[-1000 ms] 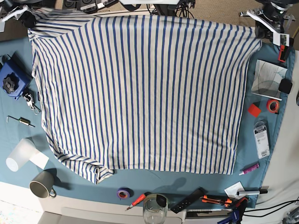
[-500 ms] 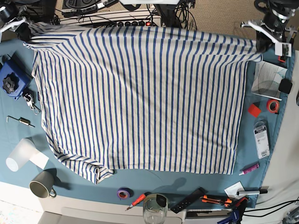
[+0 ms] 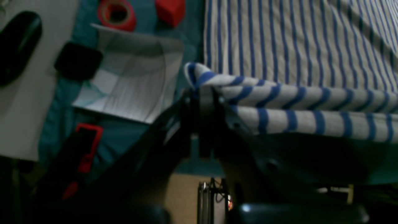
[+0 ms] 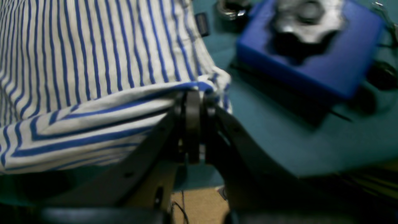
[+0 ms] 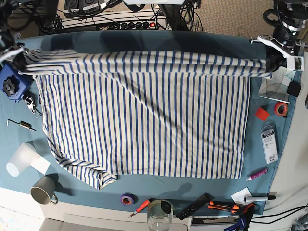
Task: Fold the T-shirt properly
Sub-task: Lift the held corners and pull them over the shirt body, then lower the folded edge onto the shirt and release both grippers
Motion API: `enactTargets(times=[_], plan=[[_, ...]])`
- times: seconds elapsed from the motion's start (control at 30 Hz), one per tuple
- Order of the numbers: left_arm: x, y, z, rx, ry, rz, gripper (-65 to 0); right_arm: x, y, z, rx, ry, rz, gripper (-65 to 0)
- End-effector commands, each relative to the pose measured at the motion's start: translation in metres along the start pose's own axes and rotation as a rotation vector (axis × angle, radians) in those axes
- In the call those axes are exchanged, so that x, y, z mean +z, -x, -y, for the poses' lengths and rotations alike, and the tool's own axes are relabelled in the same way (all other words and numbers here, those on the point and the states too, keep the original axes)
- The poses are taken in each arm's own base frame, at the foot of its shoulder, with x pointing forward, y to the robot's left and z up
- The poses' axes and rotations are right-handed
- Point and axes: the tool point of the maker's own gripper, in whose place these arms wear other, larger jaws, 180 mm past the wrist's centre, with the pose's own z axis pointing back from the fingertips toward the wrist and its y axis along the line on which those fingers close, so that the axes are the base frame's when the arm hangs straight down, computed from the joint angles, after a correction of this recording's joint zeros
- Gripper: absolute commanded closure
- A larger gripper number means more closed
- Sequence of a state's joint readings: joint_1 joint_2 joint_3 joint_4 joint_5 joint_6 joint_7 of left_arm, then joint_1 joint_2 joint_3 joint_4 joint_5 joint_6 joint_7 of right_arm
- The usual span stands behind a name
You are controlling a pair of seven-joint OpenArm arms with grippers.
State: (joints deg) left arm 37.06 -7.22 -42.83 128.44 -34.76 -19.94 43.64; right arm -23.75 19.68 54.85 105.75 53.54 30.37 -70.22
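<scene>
- Worktop (image 5: 159,185), covered in teal cloth.
- T-shirt (image 5: 144,125) spread across the middle.
- Left edge: blue box (image 5: 12,83), cup (image 5: 19,159), mug (image 5: 42,189).
- Right edge: red tape (image 5: 281,109), paper sheet (image 5: 274,79).
- Front edge: purple tape (image 5: 127,198), a glass jar, perhaps (image 5: 160,215).

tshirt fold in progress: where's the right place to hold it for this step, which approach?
Grip the T-shirt at its two far-edge corners, as now: left gripper and right gripper each pinch one from outside. That edge hangs taut between them, ready to carry toward the near hem, which lies flat.
</scene>
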Motion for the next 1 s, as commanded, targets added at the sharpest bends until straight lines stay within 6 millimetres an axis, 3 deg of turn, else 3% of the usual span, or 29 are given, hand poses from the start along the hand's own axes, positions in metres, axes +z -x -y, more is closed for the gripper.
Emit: enactTargets(times=[0.0, 0.2, 0.6, 0.8, 0.97], plan=[[0.001, -0.012, -0.003, -0.028, -0.013, 0.04, 0.0, -0.002, -0.018, -0.003, 0.036, 0.001, 0.047, 0.0], [-0.011, -0.024, 0.01, -0.117, 0.011, 0.08, 0.0, -0.029, -0.038, -0.012, 0.092, 0.061, 0.072, 0.0], [-0.038, -0.051, 0.029, -0.233, -0.012, 0.164, 0.0, -0.062, -0.063, -0.04, 0.21, 0.085, 0.108, 0.0], [-0.075, -0.047, 0.036, -0.197, 0.046, 0.151, 0.0, -0.065, -0.081, -0.042, 0.217, 0.105, 0.151, 0.0], [-0.101, -0.047, 0.026, -0.165, 0.044, 0.133, 0.0, -0.064, -0.089, -0.037, 0.231, 0.138, 0.178, 0.0]])
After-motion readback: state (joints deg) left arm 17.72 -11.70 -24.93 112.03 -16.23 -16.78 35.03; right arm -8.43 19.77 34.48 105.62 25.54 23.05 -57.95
